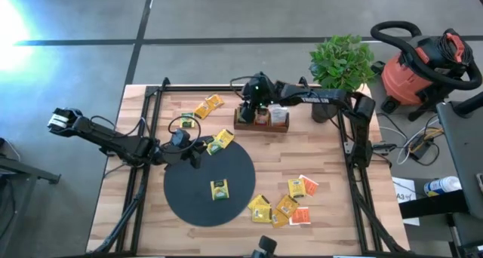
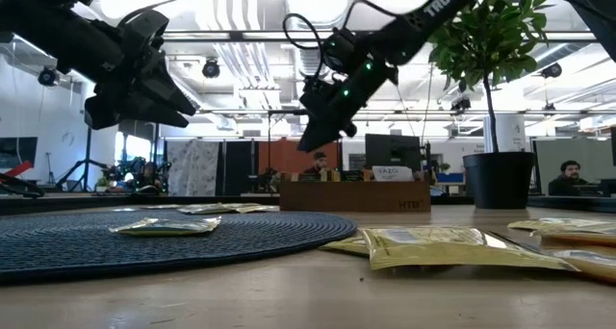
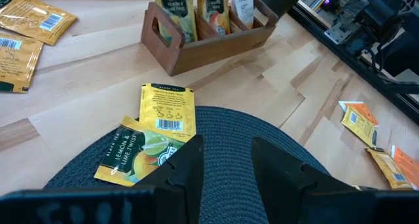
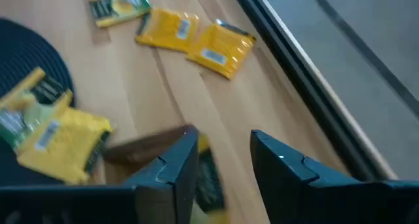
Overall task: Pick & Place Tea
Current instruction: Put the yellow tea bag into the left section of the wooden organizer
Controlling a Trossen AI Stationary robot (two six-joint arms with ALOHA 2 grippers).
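Note:
Yellow tea sachets lie scattered: one on the black disc [image 1: 219, 189], two overlapping at the disc's far edge [image 3: 157, 129], others at the table's far left [image 1: 208, 105] and near right [image 1: 285, 205]. More stand upright in the brown wooden tray [image 1: 261, 119]. My left gripper [image 3: 226, 168] hovers open above the disc [image 1: 192, 194], just short of the two overlapping sachets, with nothing between its fingers. My right gripper [image 4: 224, 162] is part open and closing above the tray's left end [image 4: 147, 145], pointing slantwise down, also with nothing between its fingers.
A potted plant [image 1: 339, 66] stands at the table's far right, beside the tray. Black frame rails [image 1: 155, 107] run along the table's left, right and far sides. Orange-red and white sachets [image 1: 302, 215] lie among the yellow ones near right.

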